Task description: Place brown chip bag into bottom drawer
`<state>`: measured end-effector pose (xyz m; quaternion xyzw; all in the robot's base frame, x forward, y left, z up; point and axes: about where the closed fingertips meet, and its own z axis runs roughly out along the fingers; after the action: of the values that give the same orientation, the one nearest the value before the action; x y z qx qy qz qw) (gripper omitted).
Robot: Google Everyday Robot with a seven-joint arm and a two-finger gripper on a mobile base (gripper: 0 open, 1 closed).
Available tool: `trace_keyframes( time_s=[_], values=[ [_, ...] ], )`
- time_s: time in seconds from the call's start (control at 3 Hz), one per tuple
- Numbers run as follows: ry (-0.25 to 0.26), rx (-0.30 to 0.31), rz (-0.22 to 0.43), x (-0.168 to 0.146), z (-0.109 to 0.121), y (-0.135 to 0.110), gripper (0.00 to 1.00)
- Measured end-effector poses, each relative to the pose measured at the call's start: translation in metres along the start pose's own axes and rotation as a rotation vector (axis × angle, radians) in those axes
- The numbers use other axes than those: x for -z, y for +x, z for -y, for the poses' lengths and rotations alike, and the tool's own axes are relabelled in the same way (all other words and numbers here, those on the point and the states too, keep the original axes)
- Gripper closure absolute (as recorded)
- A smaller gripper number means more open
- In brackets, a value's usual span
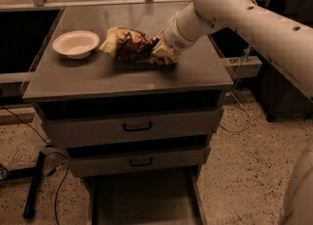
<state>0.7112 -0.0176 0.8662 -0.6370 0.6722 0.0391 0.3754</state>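
Risk of slipping out of an end-only pinch, or swinging into white bowl (pixel 76 43) on lift, then dropping short of open bottom drawer (pixel 142 199). Gripper (pixel 164 53) at right end of brown chip bag (pixel 128 44), jaws seemingly pinching it. On top surface (pixel 98 79), just beside bowl. Lying lengthwise left-right, free end toward bowl.

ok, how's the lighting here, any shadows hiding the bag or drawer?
Camera view: dim, warm light; the brown chip bag reads fine, with a dark shadow under its near edge. Same view: the gripper, at the bag's right end, merges with it in this light. Same view: the bottom drawer, pulled out, is dark; the white bowl is brightest.
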Motion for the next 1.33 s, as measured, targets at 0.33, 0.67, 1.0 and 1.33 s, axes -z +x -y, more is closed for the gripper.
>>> trace_keyframes(
  time_s=[0.33, 0.67, 1.0, 1.33],
  values=[
    [0.0, 0.001, 0.037, 0.012, -0.01, -0.009, 1.0],
    [-0.012, 0.016, 0.08, 0.046, -0.033, -0.024, 1.0],
    [0.007, 0.052, 0.097, 0.098, -0.064, -0.035, 1.0],
    [0.043, 0.051, 0.069, 0.146, -0.099, -0.025, 1.0]
  ],
)
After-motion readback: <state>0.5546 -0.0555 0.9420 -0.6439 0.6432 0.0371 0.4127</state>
